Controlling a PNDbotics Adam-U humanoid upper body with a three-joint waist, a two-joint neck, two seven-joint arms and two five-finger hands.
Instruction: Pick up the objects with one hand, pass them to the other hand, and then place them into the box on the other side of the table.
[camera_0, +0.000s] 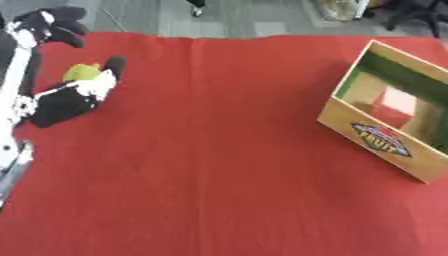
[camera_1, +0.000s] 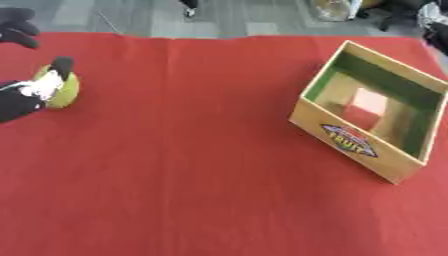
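Note:
A yellow-green round fruit (camera_1: 65, 91) lies on the red cloth near the far left edge. My left hand (camera_0: 68, 100), black with white parts, hangs over it from the left, one straight finger (camera_0: 114, 65) reaching past the fruit and covering part of it. I cannot see its fingers curled round the fruit. The wooden box (camera_0: 378, 137) with a "FRUIT" label stands at the right, open on top, and something pale pink (camera_1: 369, 101) lies inside. My right hand shows at the far right edge of the right eye view.
The red cloth (camera_0: 210, 160) covers the table between the fruit and the box. My white left arm (camera_0: 12, 85) runs along the left edge. Another black-and-white part (camera_0: 51, 22) sits at the far left corner. Grey floor lies beyond the far edge.

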